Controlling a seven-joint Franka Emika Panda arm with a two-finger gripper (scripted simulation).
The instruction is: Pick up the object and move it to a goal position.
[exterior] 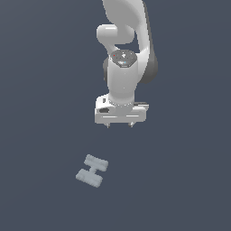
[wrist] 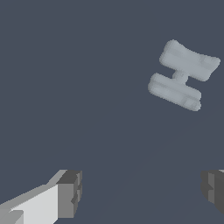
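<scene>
The object (exterior: 92,170) is a small pale grey H-shaped piece lying flat on the dark floor, below and toward the exterior view's left of the arm. It also shows in the wrist view as the same object (wrist: 183,75), two blocky bars joined by a thin crossbar. My gripper (exterior: 119,125) hangs in the air above the floor, pointing down, well apart from the piece. Its fingers (wrist: 69,194) stand wide apart with nothing between them, so my gripper (wrist: 142,190) is open.
The white arm (exterior: 124,54) rises behind the gripper toward the picture's upper edge. All around is plain dark grey-blue floor (exterior: 180,180) with no other things on it.
</scene>
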